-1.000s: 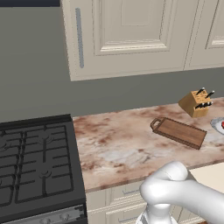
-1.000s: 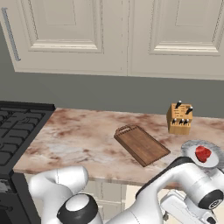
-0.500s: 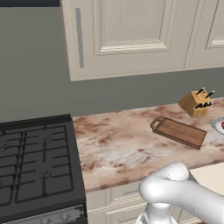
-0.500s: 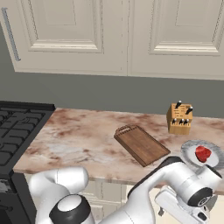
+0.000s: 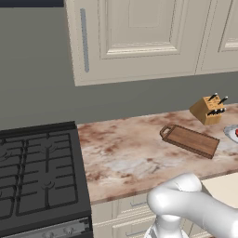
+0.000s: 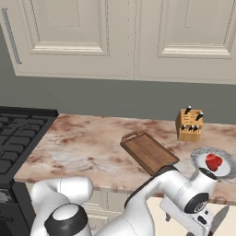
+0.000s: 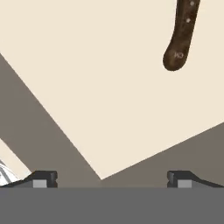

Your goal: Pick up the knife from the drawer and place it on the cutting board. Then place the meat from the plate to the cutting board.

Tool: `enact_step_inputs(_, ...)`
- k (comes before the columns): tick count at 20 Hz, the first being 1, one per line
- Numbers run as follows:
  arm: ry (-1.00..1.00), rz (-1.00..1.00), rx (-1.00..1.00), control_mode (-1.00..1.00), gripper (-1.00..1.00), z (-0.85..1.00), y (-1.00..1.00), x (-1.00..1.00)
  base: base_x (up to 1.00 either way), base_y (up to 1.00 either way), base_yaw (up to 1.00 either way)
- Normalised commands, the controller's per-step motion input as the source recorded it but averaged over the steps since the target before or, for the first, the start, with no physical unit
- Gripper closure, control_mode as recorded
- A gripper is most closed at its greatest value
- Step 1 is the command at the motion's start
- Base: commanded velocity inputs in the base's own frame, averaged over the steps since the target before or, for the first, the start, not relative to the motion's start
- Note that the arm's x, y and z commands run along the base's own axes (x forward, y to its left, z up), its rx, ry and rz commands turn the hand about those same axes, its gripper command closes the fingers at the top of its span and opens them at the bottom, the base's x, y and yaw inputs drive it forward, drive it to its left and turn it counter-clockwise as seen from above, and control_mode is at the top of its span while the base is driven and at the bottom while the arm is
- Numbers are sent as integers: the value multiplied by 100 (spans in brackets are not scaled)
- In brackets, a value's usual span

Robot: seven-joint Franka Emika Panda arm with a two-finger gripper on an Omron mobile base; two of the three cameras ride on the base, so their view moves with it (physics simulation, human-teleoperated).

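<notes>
Marble counter [image 5: 125, 153] beneath cream cabinets [image 5: 139, 37]

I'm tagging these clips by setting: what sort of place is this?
A simulated home kitchen, by the look of it: a black gas stove beside a marbled countertop, cream wall cabinets above, and a knife block near a cutting board.

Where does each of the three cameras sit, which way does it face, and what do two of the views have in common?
Left base view: behind the arm to its left, facing forward and down at the counter; white arm link at lower right.
Right base view: behind the arm to its right, facing the same counter; white arm rises from lower left.
Hand view: on the hand, looking into the drawer at the knife handle; open gripper at bottom.
Shared: both base views show the cutting board, knife block and plate.
</notes>
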Motion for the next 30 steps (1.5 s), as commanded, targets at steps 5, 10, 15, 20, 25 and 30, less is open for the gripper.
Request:
enact_step_inputs(5,7,-6,-24,-100,-100,-21,-18,42,0,0,0)
enact_step_inputs(10,19,-5,-17,-100,-100,-16,-33,30,0,0,0)
enact_step_inputs(15,20,-3,-7,-100,-100,-13,-36,14,0,0,0)
enact_step_inputs(20,5,-1,0,-100,-100,-8,-34,6,0,0,0)
enact_step_inputs(25,7,0,0,-100,-100,-24,-29,0,0,0,0)
enact_step_inputs(30,7,0,2,-100,-100,-31,-26,0,0,0,0)
